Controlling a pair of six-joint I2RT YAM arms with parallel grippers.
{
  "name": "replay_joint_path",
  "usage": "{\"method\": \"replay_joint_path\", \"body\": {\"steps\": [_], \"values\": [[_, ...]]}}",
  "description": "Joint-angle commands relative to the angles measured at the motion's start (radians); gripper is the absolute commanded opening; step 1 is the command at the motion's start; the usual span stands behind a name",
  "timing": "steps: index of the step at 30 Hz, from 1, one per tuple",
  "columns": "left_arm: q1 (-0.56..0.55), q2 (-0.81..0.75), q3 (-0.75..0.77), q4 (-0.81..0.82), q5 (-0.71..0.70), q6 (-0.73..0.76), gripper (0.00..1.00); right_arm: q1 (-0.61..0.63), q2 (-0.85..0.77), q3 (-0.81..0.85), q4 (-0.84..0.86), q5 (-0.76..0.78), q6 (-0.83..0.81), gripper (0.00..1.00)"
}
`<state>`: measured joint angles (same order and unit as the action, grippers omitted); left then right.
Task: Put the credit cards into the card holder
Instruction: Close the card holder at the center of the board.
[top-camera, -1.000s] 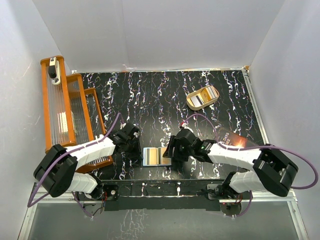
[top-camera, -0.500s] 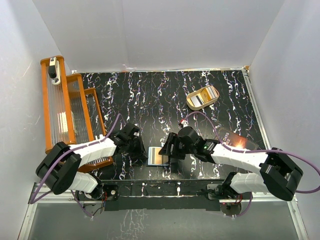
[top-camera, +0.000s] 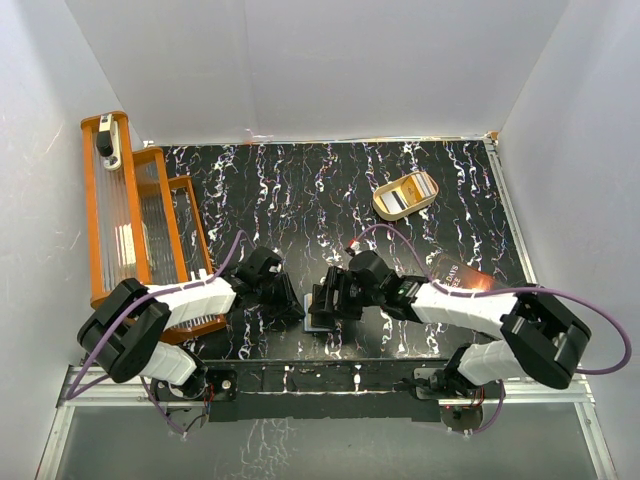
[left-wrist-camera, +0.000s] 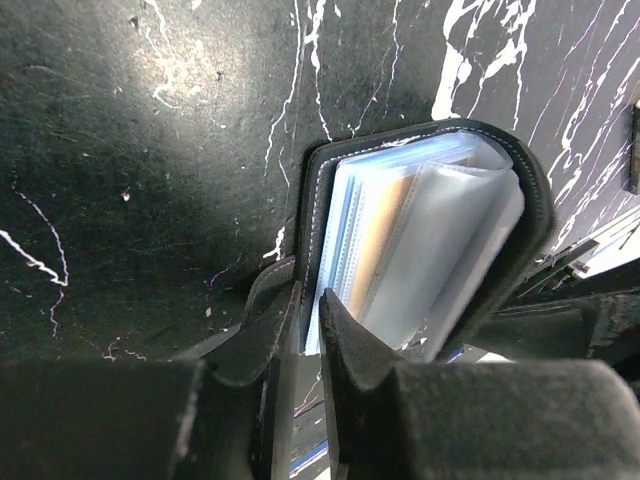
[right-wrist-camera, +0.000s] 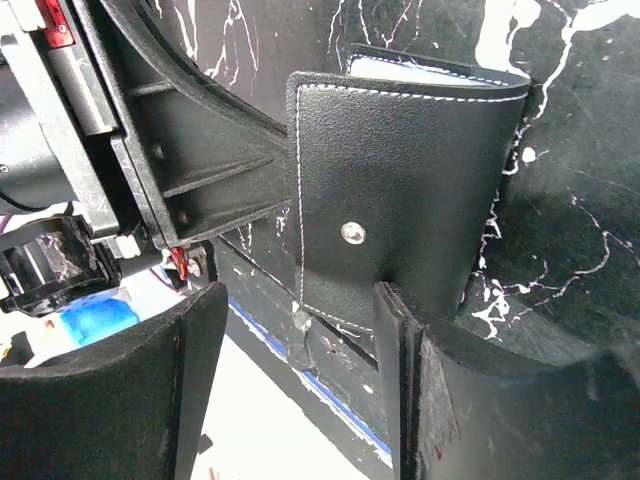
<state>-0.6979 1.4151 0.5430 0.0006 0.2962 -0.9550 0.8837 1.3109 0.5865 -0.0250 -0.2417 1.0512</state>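
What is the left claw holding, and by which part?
The left claw pinches the card holder by the edge of one black cover.

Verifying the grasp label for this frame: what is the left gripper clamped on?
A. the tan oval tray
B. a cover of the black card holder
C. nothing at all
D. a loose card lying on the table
B: in the left wrist view the left gripper is pinched shut on one black stitched cover of the card holder, which stands partly open in front of it.
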Motion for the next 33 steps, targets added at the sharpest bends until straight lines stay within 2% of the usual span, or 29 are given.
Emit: {"method": "replay_joint_path", "body": {"steps": [1, 7, 14, 22, 29, 33], "values": [[-0.008, -0.022, -0.013, -0.024, 0.004, -0.014, 0.14, 0.006, 0.037, 0.076, 0.056, -0.041, -0.027, 0.58], [-0.007, -0.1, 0.016, -0.094, -0.033, -0.014, 0.21, 0.006, 0.05, 0.106, 0.013, -0.06, -0.069, 0.54], [-0.006, -0.178, 0.079, -0.191, -0.089, 0.0, 0.28, 0.006, 0.031, 0.091, 0.005, -0.045, -0.075, 0.42], [-0.006, -0.209, 0.157, -0.328, -0.188, 0.054, 0.37, 0.006, 0.108, 0.099, 0.023, -0.047, -0.096, 0.31], [0.003, -0.23, 0.19, -0.363, -0.215, 0.073, 0.39, 0.006, 0.182, 0.106, 0.036, -0.048, -0.108, 0.29], [0.008, -0.218, 0.195, -0.376, -0.22, 0.083, 0.37, 0.006, 0.188, 0.136, -0.032, -0.013, -0.128, 0.29]]}}
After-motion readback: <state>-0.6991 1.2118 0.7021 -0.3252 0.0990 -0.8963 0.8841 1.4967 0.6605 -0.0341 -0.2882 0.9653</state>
